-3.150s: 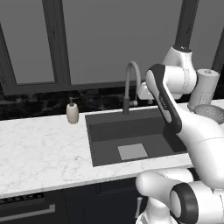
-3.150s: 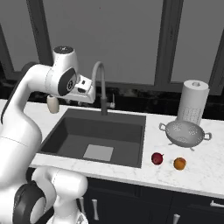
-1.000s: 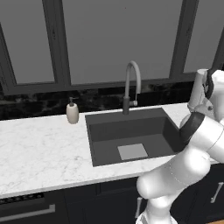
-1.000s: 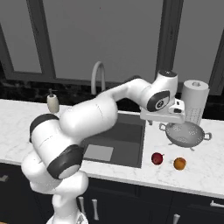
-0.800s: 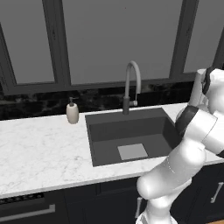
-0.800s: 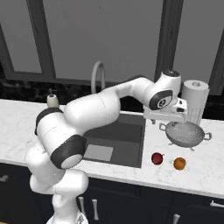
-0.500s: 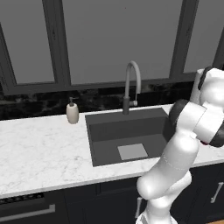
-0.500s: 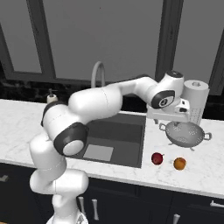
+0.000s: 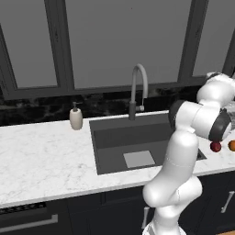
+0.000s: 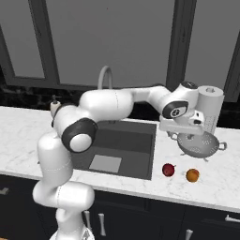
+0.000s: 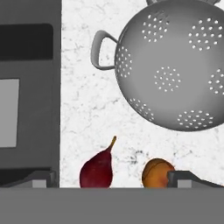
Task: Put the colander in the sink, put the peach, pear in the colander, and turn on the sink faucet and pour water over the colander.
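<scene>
The pale grey colander [image 10: 200, 146] [image 11: 175, 65] stands upright on the marble counter right of the sink [image 10: 140, 129] [image 9: 110, 137] [image 11: 30, 43]. My gripper [image 10: 188, 136] [image 11: 112, 178] hovers just above the colander's left side and is open wide, with nothing between its fingers. The dark red pear [image 10: 168, 169] [image 11: 97, 169] [image 9: 215, 146] and the orange peach [image 10: 192, 175] [image 11: 156, 173] [image 9: 232, 145] lie side by side on the counter in front of the colander. The grey gooseneck sink faucet [image 9: 139, 87] [image 10: 105, 77] rises behind the basin. No water runs from it.
A paper-towel roll [image 10: 210, 115] stands right behind the colander. A beige soap bottle [image 9: 75, 118] [image 10: 55, 107] sits on the counter left of the sink. Dark windows back the counter, whose front edge is near the fruit.
The arm has stretched further right, carrying the hand from beside the faucet to just over the colander. The jaws stay open. Colander and fruit have not moved.
</scene>
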### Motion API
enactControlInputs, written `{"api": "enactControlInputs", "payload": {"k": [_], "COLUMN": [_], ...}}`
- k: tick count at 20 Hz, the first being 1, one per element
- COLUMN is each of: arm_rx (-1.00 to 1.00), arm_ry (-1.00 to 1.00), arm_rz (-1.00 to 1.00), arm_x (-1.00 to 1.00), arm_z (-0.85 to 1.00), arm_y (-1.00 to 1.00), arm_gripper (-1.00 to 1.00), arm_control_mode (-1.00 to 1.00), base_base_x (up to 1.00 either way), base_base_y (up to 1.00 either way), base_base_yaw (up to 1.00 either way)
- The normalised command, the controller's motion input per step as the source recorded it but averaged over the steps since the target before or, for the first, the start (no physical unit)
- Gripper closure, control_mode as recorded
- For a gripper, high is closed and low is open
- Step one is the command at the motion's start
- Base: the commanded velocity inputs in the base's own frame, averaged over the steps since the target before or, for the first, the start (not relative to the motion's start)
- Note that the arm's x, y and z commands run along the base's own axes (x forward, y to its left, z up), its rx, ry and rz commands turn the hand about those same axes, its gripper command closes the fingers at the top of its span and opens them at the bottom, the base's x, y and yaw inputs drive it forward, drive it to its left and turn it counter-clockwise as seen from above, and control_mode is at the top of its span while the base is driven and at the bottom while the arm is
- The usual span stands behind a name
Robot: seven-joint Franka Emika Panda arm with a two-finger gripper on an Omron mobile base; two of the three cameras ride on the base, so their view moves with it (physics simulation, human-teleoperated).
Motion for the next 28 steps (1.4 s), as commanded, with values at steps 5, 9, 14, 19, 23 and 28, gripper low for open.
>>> {"api": "enactControlInputs", "payload": {"k": [5, 9, 14, 19, 23, 28], "arm_rx": [-0.04, -0.04, -0.03, -0.02, 0.00, 0.00], "arm_ry": [0.00, 0.00, 0.00, 0.00, 0.00, 0.00], "arm_rz": [0.00, 0.00, 0.00, 0.00, 0.00, 0.00], "arm_x": [0.15, 0.16, 0.22, 0.27, 0.27, 0.22], "arm_z": [-0.31, -0.34, -0.40, -0.37, -0.21, -0.09], "arm_y": [0.07, 0.06, 0.00, 0.00, -0.02, -0.15], "arm_gripper": [-1.00, -1.00, -1.00, -1.00, -1.00, -1.00], "arm_control_mode": [-1.00, -1.00, -1.00, -1.00, -1.00, -1.00], "base_base_x": [0.00, 0.00, 0.00, 0.00, 0.00, 0.00], "base_base_y": [0.00, 0.00, 0.00, 0.00, 0.00, 0.00], "base_base_yaw": [0.00, 0.00, 0.00, 0.00, 0.00, 0.00]}}
